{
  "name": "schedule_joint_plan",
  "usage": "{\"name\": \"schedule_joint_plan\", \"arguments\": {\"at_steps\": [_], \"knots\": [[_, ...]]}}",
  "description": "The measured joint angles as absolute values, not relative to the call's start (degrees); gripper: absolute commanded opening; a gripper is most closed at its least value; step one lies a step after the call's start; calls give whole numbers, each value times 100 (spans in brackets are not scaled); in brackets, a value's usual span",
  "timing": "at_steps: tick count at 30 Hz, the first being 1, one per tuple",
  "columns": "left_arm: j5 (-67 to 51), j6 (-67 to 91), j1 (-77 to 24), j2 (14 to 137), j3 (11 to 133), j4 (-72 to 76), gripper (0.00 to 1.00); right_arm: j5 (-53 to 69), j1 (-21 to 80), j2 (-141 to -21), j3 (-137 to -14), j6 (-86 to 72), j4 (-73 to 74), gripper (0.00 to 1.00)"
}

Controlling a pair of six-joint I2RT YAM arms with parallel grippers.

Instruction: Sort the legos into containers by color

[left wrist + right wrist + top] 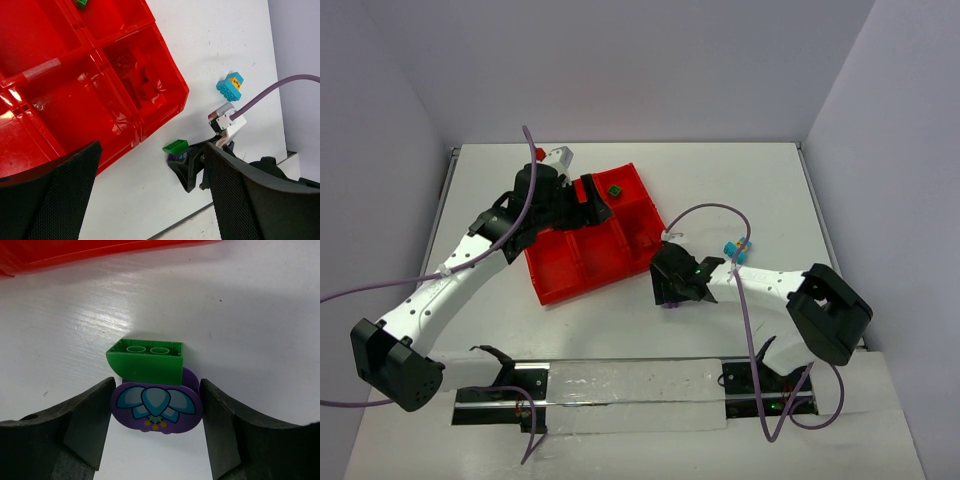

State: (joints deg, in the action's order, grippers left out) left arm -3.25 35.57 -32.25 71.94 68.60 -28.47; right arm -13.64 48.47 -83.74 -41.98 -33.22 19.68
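Purple lego (157, 407) lies on table (240, 315), directly between fingers of right gripper (156, 416), long axis running finger to finger. Jaws partly closed around it; real grip or not, cannot tell. Green lego (147, 362) touches its far side, toward tray (560, 290). Left gripper (152, 165) wide open, empty, over tray, farther off. Table flat, room enough.

One red tray (565, 280); two green bricks (145, 360); one purple brick (157, 407); one blue-yellow brick (230, 86).
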Motion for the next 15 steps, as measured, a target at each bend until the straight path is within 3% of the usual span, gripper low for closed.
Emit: {"name": "schedule_joint_plan", "arguments": {"at_steps": [3,10,15], "knots": [[-325,3557,-3225,7194,6860,-2847,91,-1412,4871,-8367,-4198,-3343,1970,29],[-389,3561,-3225,7206,6860,-2845,90,-1471,4898,-7755,-4194,-3176,2146,31],[-1214,3594,-3218,7388,6858,-2688,89,-1443,4899,-6614,-4090,-2685,2043,32]]}}
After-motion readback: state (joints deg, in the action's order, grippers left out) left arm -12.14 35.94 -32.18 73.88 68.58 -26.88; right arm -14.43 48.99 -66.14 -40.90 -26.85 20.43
